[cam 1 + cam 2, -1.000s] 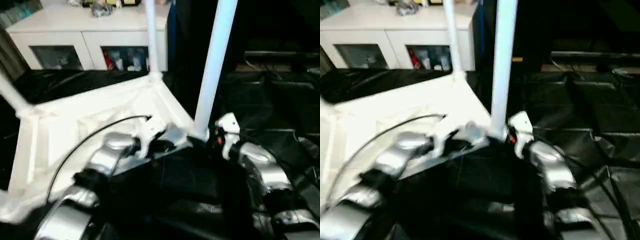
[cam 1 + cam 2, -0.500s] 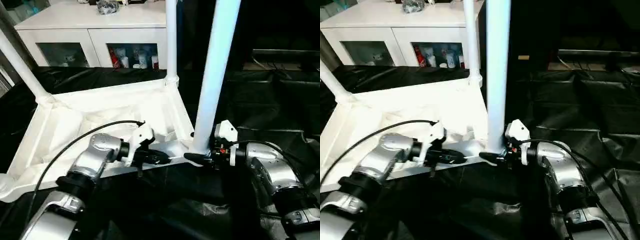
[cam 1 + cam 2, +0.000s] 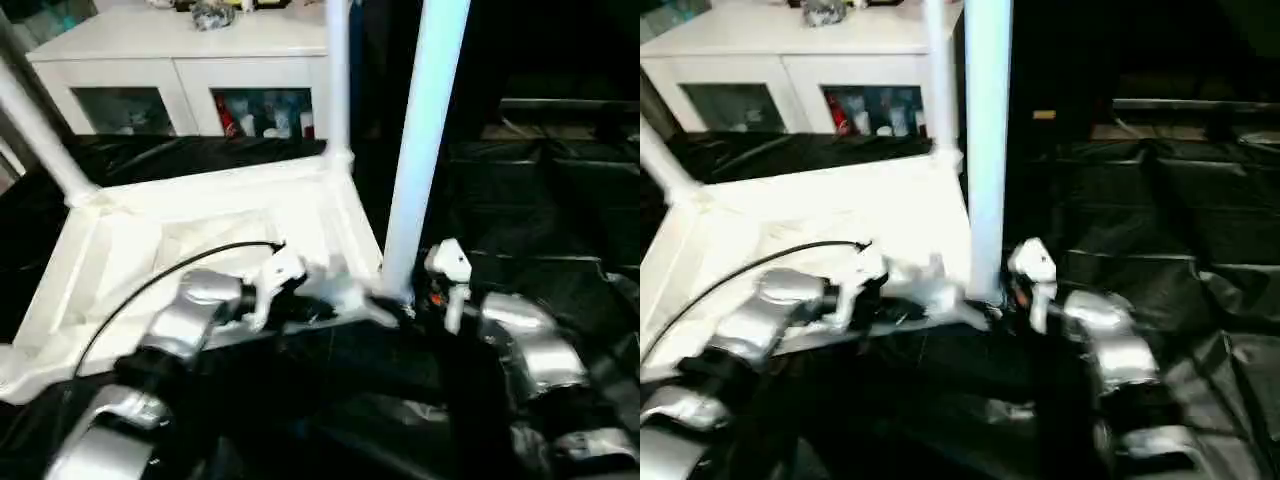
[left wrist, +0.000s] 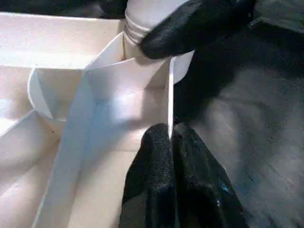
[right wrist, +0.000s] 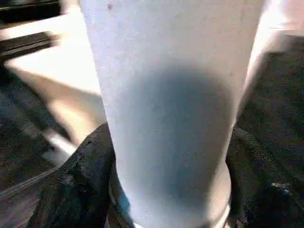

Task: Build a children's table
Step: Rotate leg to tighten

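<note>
At the near edge of the upturned children's table (image 3: 190, 230), which lies on black sheeting (image 3: 560, 180), my left gripper (image 4: 170, 142) pinches the thin white rim wall, fingers pressed together on it. Just beside it, at the near right corner, my right gripper (image 5: 166, 190) wraps the base of an upright tube leg (image 3: 425, 140), one finger (image 5: 78, 175) on each side. Farther back, two more legs (image 3: 338, 80) stand in their sockets before a white cabinet (image 3: 190, 70).

A floor covered in crumpled black sheeting (image 3: 540, 200) carries the work. Lying directly on it is the children's table (image 3: 190, 240), flipped over with its ribbed underside up and its legs standing upward from the corner sockets. A white cabinet (image 3: 190, 75) with glass doors stands at the sheeting's far edge.
</note>
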